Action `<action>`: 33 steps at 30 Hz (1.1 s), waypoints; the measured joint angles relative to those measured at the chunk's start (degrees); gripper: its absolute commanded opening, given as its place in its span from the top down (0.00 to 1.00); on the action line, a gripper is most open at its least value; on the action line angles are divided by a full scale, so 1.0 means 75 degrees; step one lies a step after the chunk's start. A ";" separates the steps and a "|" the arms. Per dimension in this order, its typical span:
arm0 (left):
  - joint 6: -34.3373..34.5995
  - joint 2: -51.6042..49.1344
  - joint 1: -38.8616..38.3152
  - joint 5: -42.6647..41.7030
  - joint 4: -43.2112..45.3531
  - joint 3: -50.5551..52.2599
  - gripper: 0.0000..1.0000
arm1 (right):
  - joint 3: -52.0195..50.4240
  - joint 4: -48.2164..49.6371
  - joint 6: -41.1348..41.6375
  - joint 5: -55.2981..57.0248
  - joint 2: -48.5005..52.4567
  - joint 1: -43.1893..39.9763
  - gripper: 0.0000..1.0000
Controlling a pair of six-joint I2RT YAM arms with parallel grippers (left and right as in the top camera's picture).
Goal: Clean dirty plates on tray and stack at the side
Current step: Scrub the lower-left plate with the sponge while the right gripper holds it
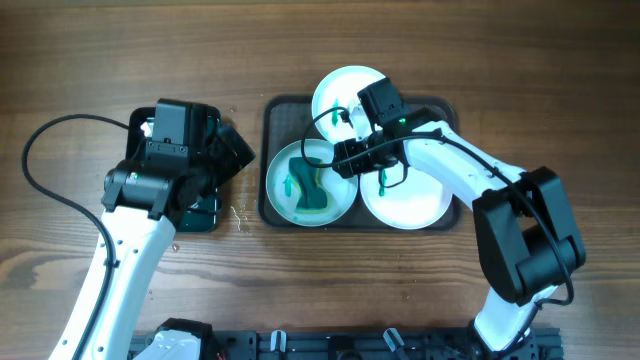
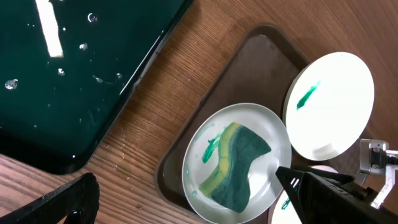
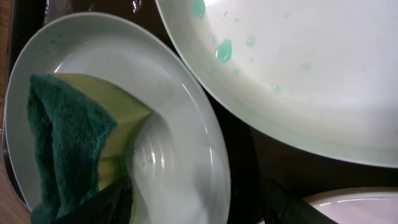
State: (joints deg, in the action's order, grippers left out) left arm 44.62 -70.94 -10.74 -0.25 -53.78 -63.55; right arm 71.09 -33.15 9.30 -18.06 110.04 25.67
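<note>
Three pale plates lie on the dark tray [image 1: 272, 112]. The back plate [image 1: 345, 90] and the right plate [image 1: 410, 200] carry green smears. The left plate [image 1: 335, 205] holds a green and yellow sponge [image 1: 308, 185]. My right gripper [image 1: 345, 158] is open and straddles this plate's right rim [image 3: 217, 155]: one finger is inside next to the sponge [image 3: 68, 143], the other outside. My left gripper [image 1: 235, 150] is open and empty, above the table just left of the tray. In the left wrist view the sponge [image 2: 239, 165] lies on its plate [image 2: 205, 180].
A smaller black glossy tray [image 1: 200, 212] with water in it [image 2: 62, 74] stands left of the dark tray, under my left arm. Bare wooden table lies all round both trays. The back plate meets the left plate's edge.
</note>
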 measured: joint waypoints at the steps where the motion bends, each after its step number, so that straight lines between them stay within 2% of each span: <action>1: 0.0000 0.0000 0.0000 0.0003 0.0000 0.0000 0.00 | 0.0000 -0.0119 0.0000 -0.0017 0.0000 0.0000 0.37; 5: 0.0000 -0.0003 0.0000 -0.0006 -0.0012 0.0000 0.00 | 0.0000 -0.0781 0.0172 -0.0102 0.0000 0.0009 0.46; 7: -0.0061 -0.0003 -0.0003 -0.0067 -0.0015 0.0000 0.00 | -0.0006 -0.0994 0.0239 -0.0099 0.0000 0.0006 0.56; 10: -0.0364 -0.0003 -0.0006 -0.0361 0.0003 0.0000 0.01 | -0.0015 -0.1058 0.0318 -0.0050 0.0000 0.0006 0.60; 12: -0.0635 -0.0020 -0.0052 -0.0629 0.0012 0.0000 0.09 | -0.0067 -0.0892 0.0350 -0.0035 0.0000 0.0006 0.66; 16: -0.0935 -0.0306 -0.0321 -0.0903 0.0017 0.0000 0.32 | -0.0329 -0.0414 0.0463 -0.0009 0.0003 0.0006 0.75; 21: -0.1046 -0.1227 -0.0819 -0.1151 0.0303 0.0000 0.44 | -0.0382 -0.0271 0.0554 -0.0009 0.0003 0.0006 0.84; 33: -0.0930 -0.4048 -0.2291 -0.1559 0.2104 0.0000 0.52 | -0.0420 0.0026 0.1017 -0.0012 0.0201 0.0000 0.86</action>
State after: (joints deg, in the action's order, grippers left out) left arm 37.65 -101.30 -27.92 -11.94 -38.00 -63.55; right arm 67.94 -32.95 16.93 -18.15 111.55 25.67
